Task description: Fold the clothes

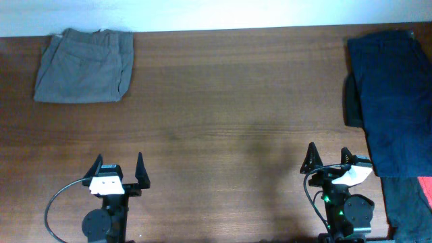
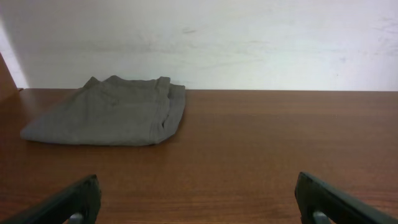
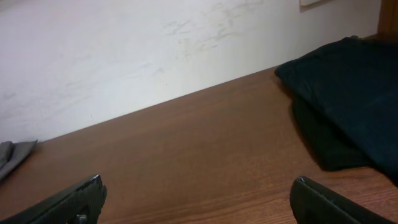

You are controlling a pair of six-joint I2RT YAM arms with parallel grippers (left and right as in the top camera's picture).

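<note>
Grey-khaki cotton shorts (image 1: 84,66) lie folded flat at the far left corner of the brown wooden desk (image 1: 229,121), well apart from both arms. That piece looks done, so leave it. Your left pincer (image 1: 118,162) hovers near the front edge with jaws spread and nothing between them; the right pincer (image 1: 329,154) is likewise parted and empty. The next piece is likely the navy-blue cloth pile (image 1: 395,101) along the right edge, lying over a darker garment (image 1: 352,101). Reach with the right arm, pinch only the top layer near an edge, and drag it to the bare middle before spreading it with both arms.
</note>
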